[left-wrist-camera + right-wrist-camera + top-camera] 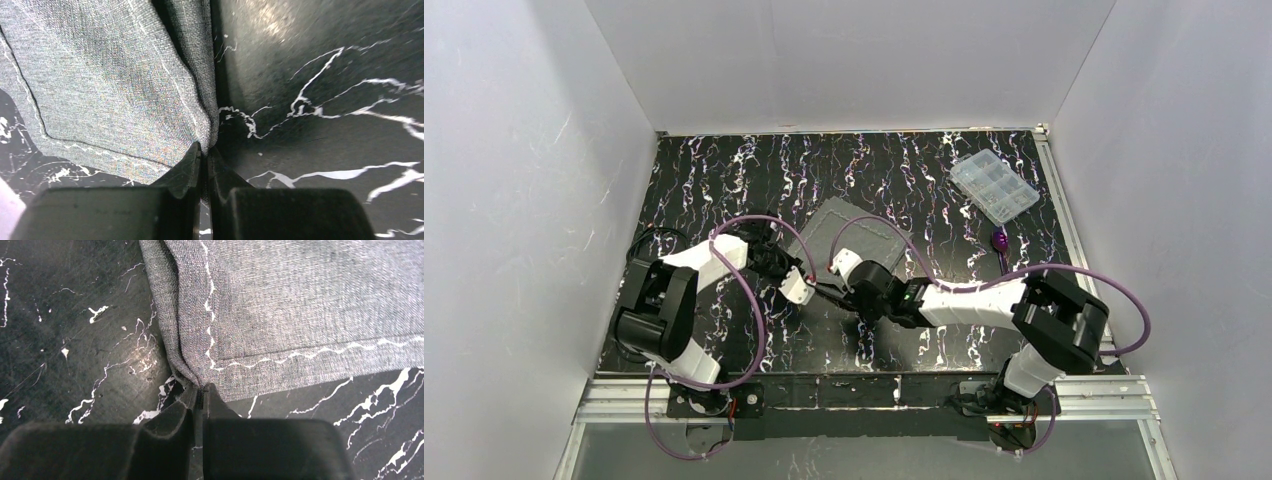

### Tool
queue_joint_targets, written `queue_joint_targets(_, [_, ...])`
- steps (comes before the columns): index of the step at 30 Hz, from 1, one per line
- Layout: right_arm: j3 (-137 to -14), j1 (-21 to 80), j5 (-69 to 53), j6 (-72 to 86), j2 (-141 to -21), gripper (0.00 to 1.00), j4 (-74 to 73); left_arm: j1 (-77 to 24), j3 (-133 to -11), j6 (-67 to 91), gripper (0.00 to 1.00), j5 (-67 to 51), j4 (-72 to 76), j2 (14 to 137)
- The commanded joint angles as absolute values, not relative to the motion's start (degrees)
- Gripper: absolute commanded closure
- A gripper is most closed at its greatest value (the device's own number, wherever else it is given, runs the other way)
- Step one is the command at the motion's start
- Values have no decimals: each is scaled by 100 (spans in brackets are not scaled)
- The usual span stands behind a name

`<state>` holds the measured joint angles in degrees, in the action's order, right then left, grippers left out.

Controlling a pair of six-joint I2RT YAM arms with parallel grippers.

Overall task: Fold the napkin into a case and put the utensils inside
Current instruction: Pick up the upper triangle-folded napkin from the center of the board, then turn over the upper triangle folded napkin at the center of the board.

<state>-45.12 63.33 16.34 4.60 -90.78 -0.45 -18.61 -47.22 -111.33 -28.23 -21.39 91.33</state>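
Pinching the napkin (849, 228) at its two near corners, I see the left end effector (204, 159) and right end effector (200, 396) both clamped on cloth lying mid-bench (724, 170); it looks light and limp, so corner grips seem surest

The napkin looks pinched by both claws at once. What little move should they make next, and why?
Probably raise both pinched corners together, just clear of the table, so the near edge can be folded over. The left gripper and the right gripper are each shut on a near corner of the napkin, and the rest of the cloth lies flat.
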Motion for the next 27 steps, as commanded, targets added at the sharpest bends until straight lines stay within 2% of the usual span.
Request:
queue_joint_targets(1, [-4666,6302,1736,727,-8574,98,-236,-2026,-4877,-10418,100,-2969,-3246,8669])
queue_joint_targets(8, [-4874,6375,1087,1164,-8193,99,-912,-2160,-4647,-10055,100,-2915,-3853,7639])
queue_joint_targets(15, [-5067,6595,221,1806,-6918,99,-2053,-2199,-5021,-9638,100,-2958,-5660,6350])
queue_joint_targets(20, [-5402,6816,-269,2441,-6154,99,-2672,-2418,-5914,-9313,100,-3258,-7311,5553])
queue_joint_targets(27, [-5757,6916,-965,2909,-5886,99,-2948,-2531,-7376,-8637,100,-3619,-9321,5779])
